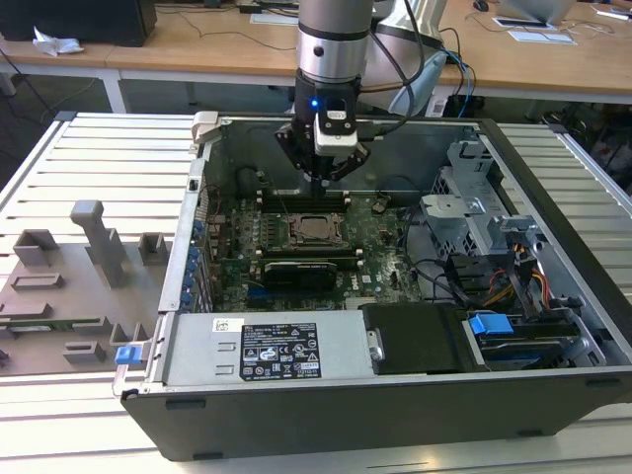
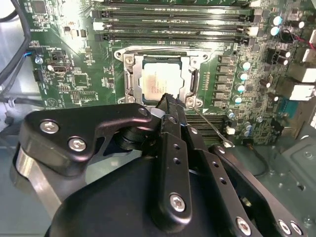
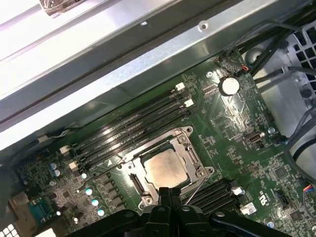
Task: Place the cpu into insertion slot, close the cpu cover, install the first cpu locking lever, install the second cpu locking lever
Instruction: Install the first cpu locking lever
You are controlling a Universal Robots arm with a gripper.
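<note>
Black gripper (image 2: 165, 98) links fill the foreground in both wrist views, the two fingers drawn together to a narrow tip with nothing between them. In the second wrist view that tip hangs over the edge of the cpu (image 2: 159, 81), whose pale metal top lies flat and level inside the insertion slot (image 2: 129, 81). The cpu cover (image 2: 189, 79) lies down around the chip as a silvery frame. A thin wire locking lever (image 2: 212, 127) angles away from the socket corner nearest the fingers; whether the tip touches anything cannot be told. Long black memory slots (image 2: 173, 34) run just beyond the socket on the green motherboard (image 1: 247, 247). In the exterior view the arm (image 1: 334, 39) drops straight down from the top middle of the frame, wrist vertical, gripper pointing down into the open computer case (image 1: 395, 415), just above the socket at frame centre.
</note>
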